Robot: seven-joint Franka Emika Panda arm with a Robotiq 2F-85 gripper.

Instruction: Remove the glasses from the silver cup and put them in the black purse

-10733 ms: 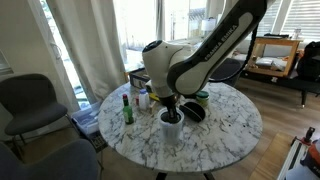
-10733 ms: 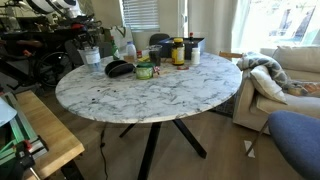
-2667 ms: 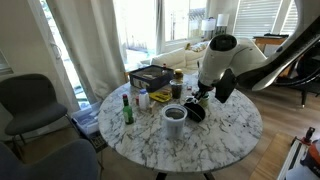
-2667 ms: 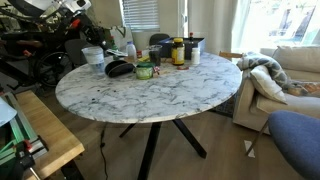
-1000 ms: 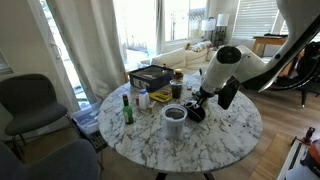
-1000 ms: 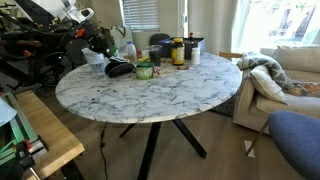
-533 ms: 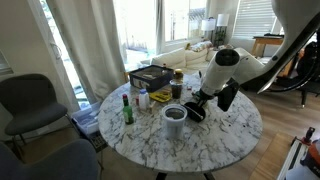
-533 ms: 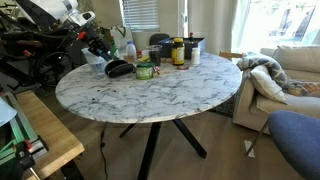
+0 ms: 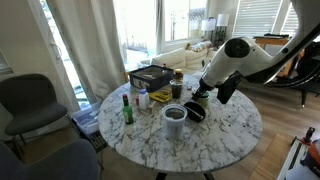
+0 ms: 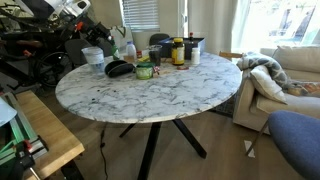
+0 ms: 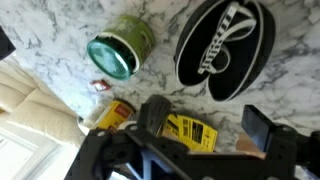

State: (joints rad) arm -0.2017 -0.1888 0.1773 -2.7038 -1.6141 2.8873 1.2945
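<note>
The black purse lies flat on the marble table, and a thin pale outline shaped like the folded glasses lies inside it. My gripper hangs open just above and beside the purse, with nothing between its fingers. Both exterior views show the purse next to the silver cup. The gripper hovers a little above the purse. From there the glasses are too small to make out.
A green-lidded jar stands beside the purse, and a yellow-labelled item lies under the gripper. A green bottle, a dark box and several bottles crowd the table's far part. Chairs surround it.
The gripper has opened wider and lifted slightly away from the purse. The arm has swung up a little; the cup and purse have stayed put.
</note>
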